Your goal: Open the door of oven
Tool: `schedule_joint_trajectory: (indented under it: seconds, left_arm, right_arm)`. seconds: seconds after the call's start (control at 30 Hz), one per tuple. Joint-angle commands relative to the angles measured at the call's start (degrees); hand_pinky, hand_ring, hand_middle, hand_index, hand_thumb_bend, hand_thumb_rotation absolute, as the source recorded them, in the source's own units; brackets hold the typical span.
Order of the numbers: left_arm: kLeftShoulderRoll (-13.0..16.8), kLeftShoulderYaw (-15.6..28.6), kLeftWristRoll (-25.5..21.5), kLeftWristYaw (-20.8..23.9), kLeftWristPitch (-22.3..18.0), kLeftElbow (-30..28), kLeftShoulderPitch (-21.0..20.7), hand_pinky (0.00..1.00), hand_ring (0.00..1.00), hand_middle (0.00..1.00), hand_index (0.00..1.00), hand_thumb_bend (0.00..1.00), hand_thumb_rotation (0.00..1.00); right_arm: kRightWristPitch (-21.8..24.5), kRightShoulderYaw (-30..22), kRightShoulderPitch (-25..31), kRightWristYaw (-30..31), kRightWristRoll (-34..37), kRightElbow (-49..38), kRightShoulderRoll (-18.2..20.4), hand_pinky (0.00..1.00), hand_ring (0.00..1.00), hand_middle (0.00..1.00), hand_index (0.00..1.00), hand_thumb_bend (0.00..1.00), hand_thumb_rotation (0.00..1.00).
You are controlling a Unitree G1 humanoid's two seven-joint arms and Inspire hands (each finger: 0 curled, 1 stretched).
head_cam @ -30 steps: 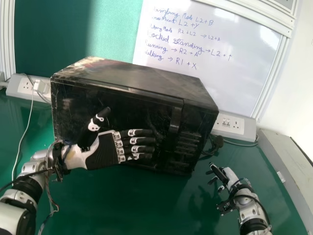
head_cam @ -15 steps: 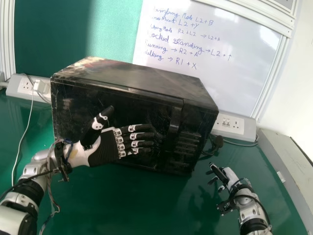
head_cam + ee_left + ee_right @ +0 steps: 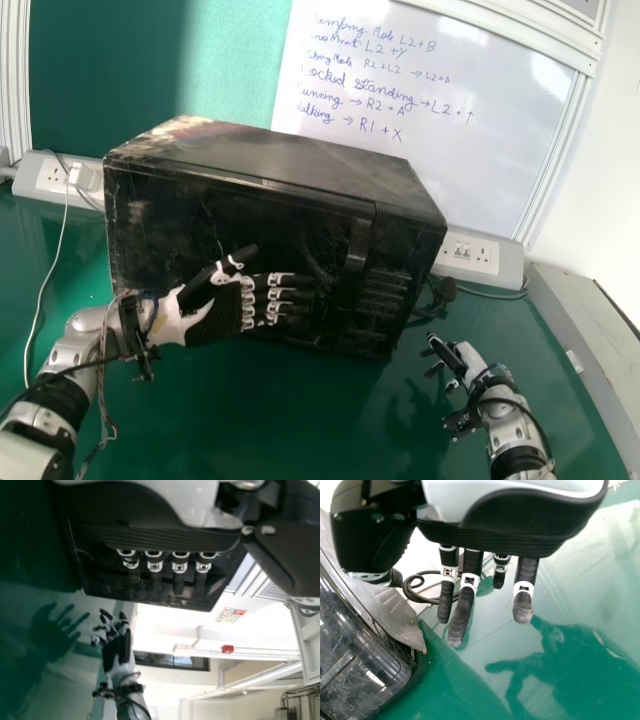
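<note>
The black oven [image 3: 280, 180] stands on the green table, its door [image 3: 165, 215] closed and its upright handle [image 3: 358, 245] toward the right of the front. My left hand [image 3: 215, 312] is before the lower part of the door, fingers straight and pointing at the handle, thumb raised; whether they touch the door I cannot tell. In the left wrist view the left hand [image 3: 165, 537] has its fingers extended over the dark oven front [image 3: 150, 592]. My right hand [image 3: 455, 360] is right of the oven, low over the table, and the right hand [image 3: 505, 535] has relaxed, extended fingers beside the oven [image 3: 355, 650].
Power sockets [image 3: 470, 254] and a dark plug with cable [image 3: 440, 290] lie behind the oven's right side. A white cable [image 3: 45, 290] runs along the left of the table [image 3: 250, 420]. A whiteboard [image 3: 430, 110] stands at the back.
The left hand has moved slightly down along the oven front, and its thumb has tilted lower toward the fingers. The right hand and the oven have kept still.
</note>
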Motion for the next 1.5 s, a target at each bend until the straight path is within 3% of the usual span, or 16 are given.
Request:
schedule_joint_trajectory:
  seconds: [0.0, 0.6, 0.97, 1.47]
  left_arm:
    - [-0.39, -1.34, 1.51, 2.22, -1.69, -1.9, 1.44, 0.91, 1.0, 1.0, 1.0, 1.0, 1.0]
    - [-3.97, -4.78, 4.59, 15.04, -7.13, -8.36, 5.69, 0.83, 1.0, 1.0, 1.0, 1.0, 1.0]
    - [-5.51, -5.0, 4.13, 17.1, -9.21, -7.62, 5.77, 0.8, 1.0, 1.0, 1.0, 1.0, 0.95]
    - [-9.12, -3.34, -1.13, 18.26, -3.15, -8.21, 4.26, 0.85, 1.0, 1.0, 1.0, 1.0, 0.91]
  right_arm:
    - [0.17, 0.05, -0.98, -0.39, 0.02, -0.01, 0.07, 0.12, 0.19, 0.31, 0.64, 0.61, 0.56]
    - [0.89, 0.25, -1.27, -0.64, -0.15, 0.04, 0.31, 0.12, 0.19, 0.32, 0.64, 0.6, 0.55]
    - [0.71, 0.31, -1.33, -0.62, -0.13, -0.02, 0.25, 0.13, 0.2, 0.32, 0.64, 0.6, 0.54]
    - [0.2, 0.21, -1.2, -0.72, -0.01, 0.15, 0.17, 0.12, 0.19, 0.31, 0.63, 0.63, 0.55]
